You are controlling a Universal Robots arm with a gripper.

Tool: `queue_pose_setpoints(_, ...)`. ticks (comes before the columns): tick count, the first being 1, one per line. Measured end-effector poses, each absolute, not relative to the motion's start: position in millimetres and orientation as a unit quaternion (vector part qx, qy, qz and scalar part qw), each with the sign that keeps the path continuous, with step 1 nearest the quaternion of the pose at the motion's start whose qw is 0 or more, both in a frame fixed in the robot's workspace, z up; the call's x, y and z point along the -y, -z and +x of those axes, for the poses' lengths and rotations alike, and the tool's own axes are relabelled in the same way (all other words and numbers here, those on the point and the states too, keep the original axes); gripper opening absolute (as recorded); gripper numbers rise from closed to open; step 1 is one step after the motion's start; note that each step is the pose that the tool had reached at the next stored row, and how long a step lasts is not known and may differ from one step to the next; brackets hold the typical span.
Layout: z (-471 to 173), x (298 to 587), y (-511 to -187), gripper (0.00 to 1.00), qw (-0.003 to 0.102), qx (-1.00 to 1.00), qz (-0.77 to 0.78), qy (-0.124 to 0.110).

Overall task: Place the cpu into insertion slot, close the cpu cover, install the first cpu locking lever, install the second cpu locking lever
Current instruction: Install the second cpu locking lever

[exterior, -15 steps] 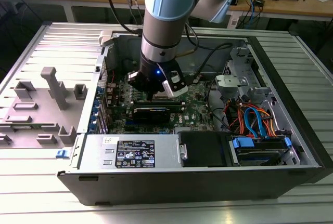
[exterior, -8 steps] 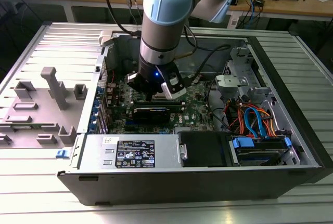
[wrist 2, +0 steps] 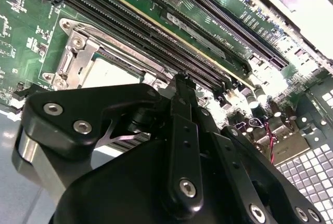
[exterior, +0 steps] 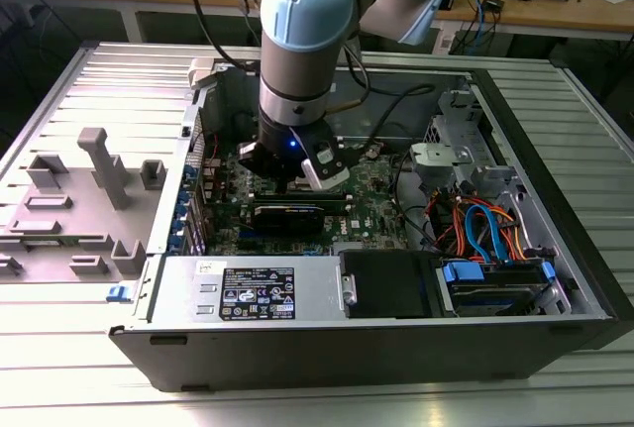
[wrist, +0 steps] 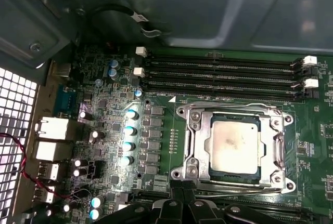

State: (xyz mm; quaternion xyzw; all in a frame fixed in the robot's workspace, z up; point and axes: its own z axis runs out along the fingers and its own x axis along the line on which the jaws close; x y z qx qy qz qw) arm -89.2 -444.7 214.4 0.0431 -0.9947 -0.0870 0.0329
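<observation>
The cpu (wrist: 234,142), a silver-grey square, lies in the insertion slot (wrist: 191,171) on the green motherboard. The silvery cpu cover (wrist: 200,130) lies flat around it, so the chip's top shows through the cut-out. Thin wire levers (wrist: 234,108) run along the socket's edges and lie low against it. My gripper (wrist: 182,200) hovers just beside the socket's near edge, fingers together and holding nothing. The second wrist view shows the black fingers (wrist 2: 179,94) in front of the cover (wrist 2: 78,57) and the cpu (wrist 2: 106,73). In the exterior view the gripper (exterior: 287,179) hangs over the board inside the open computer case.
Long black memory slots (wrist: 223,73) run beside the socket. A black graphics card (exterior: 292,214) stands near the gripper. The case holds a power supply (exterior: 253,293), drive bay with blue and orange cables (exterior: 485,234), and high metal walls (exterior: 327,358). A grey fixture tray (exterior: 79,209) sits at the exterior view's left.
</observation>
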Motion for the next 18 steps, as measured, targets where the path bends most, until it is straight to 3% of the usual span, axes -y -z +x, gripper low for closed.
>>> queue_pose_setpoints(5,-89.6,444.7,-213.8,0.11,0.025,0.995,0.044,0.087)
queue_pose_setpoints(18,-89.7,444.7,-213.8,0.11,0.025,0.995,0.044,0.089)
